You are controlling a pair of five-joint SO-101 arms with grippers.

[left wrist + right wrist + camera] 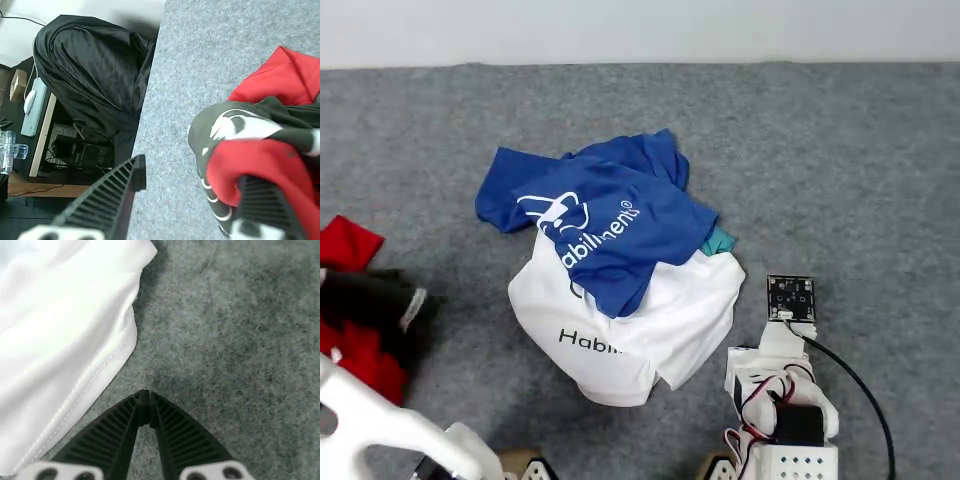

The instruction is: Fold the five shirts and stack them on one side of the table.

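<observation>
A blue shirt (605, 215) lies crumpled on top of a white shirt (650, 325) in the middle of the grey table, with a bit of teal cloth (718, 241) peeking out between them. A red shirt (348, 243) and a black shirt (380, 295) are bunched together at the left edge. My left gripper (194, 172) is open over the table's left edge, one finger (260, 205) above the red shirt (270, 165) and black shirt (225, 127). My right gripper (146, 394) is shut just above the mat, beside the white shirt's hem (85, 385). The right arm (782, 400) stands at the front right of the pile.
The grey mat (840, 170) is bare behind and to the right of the pile. Past the table's left edge hang a black cloth (95, 70) and room clutter. The left arm's white link (380, 425) crosses the front left corner.
</observation>
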